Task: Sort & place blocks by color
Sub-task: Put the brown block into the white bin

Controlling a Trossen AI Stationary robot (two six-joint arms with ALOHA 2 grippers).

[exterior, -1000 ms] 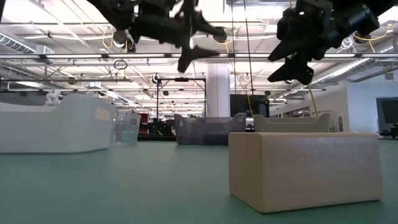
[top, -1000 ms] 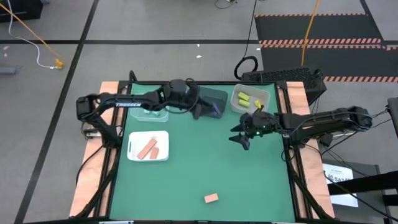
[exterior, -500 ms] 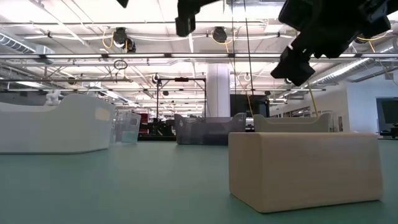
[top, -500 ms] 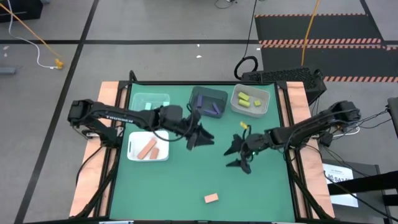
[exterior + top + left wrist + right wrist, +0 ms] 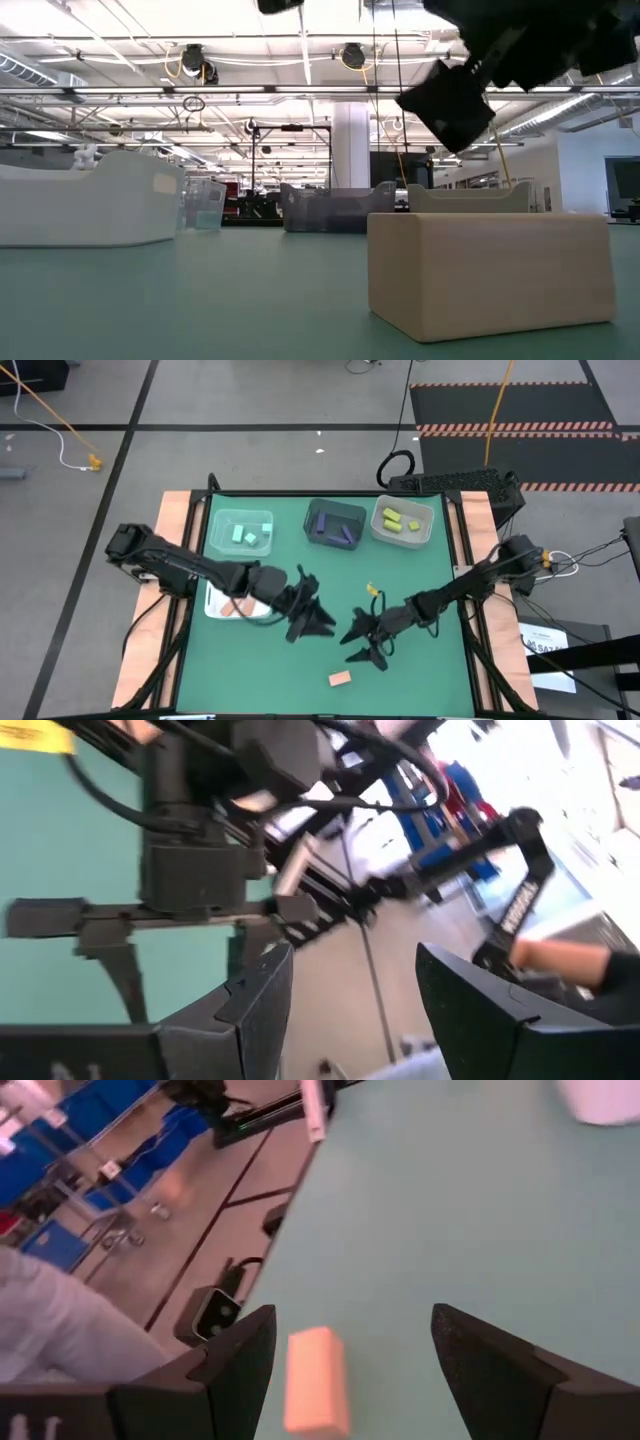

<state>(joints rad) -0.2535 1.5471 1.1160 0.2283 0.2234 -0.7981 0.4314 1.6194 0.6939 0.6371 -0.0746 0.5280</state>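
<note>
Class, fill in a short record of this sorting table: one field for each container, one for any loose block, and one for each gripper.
clear bin: mint blocks
dark bin: purple blocks
third bin: yellow-green blocks
white tray: salmon blocks, partly hidden by the left arm
loose block: salmon, alone near the table's front edge
left gripper: open, empty, mid-table
right gripper: open, empty, nearest the loose block

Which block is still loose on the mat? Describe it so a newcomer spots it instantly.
Start from the green mat and go to its near edge, opposite the row of three bins. The salmon-orange block lies there alone, a short bar on bare mat, unlike the other blocks, which sit in containers.
</note>
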